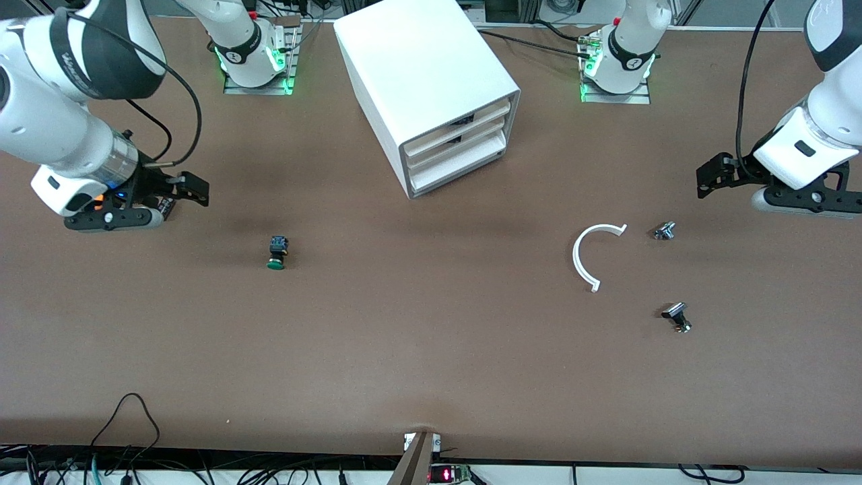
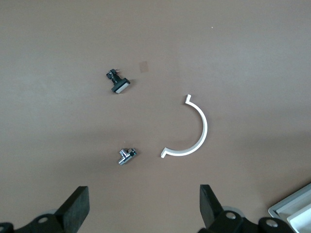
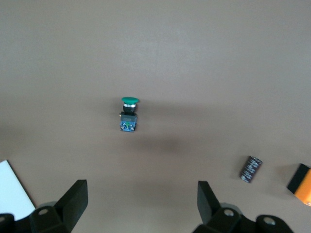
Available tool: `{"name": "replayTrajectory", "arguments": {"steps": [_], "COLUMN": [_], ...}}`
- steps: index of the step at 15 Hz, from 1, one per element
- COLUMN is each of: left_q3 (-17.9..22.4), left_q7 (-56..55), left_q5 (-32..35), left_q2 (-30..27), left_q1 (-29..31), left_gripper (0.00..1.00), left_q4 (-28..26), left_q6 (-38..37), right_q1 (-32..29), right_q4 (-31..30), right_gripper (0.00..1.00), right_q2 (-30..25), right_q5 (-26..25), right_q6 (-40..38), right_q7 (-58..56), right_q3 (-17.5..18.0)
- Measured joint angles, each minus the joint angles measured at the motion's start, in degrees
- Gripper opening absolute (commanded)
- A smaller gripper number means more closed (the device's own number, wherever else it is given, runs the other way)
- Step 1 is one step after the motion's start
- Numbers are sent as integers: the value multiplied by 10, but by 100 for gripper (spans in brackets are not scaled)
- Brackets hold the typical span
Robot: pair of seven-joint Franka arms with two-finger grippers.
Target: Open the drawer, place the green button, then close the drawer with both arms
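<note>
The white cabinet [image 1: 421, 74] stands at the table's middle, close to the robots' bases. Its lowest drawer [image 1: 459, 166] is shut, as are the two above it. The button [image 1: 277, 252], with a green cap and a black-blue body, lies on its side on the table toward the right arm's end; it also shows in the right wrist view [image 3: 129, 116]. My right gripper [image 1: 185, 195] [image 3: 141, 206] is open and empty, above the table, apart from the button. My left gripper [image 1: 715, 176] [image 2: 143, 208] is open and empty, above the left arm's end of the table.
A white half-ring [image 1: 587, 256] [image 2: 194, 136] and two black-and-silver knobs [image 1: 665, 231] [image 1: 677, 316] lie toward the left arm's end. The right wrist view shows a small dark cylinder [image 3: 250, 169] and an orange box [image 3: 302, 184].
</note>
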Motion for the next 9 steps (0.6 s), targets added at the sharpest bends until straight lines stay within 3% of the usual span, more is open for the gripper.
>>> {"name": "replayTrajectory", "arguments": {"steps": [4, 9], "left_q3": [-40, -66], "left_q7": [4, 6], "left_q5": [-36, -168], "left_q2": [15, 90], "left_q1": [-7, -12], "left_gripper": [100, 100], "left_q4": [1, 0], "left_q6": [-81, -107], "right_q1": [11, 15], "right_q4": [-41, -125], "right_gripper": [100, 100], "right_q2": [21, 56], "right_q5": [2, 2], "right_q6": [77, 217], "right_q7": [24, 27], "right_q3": [0, 0]}}
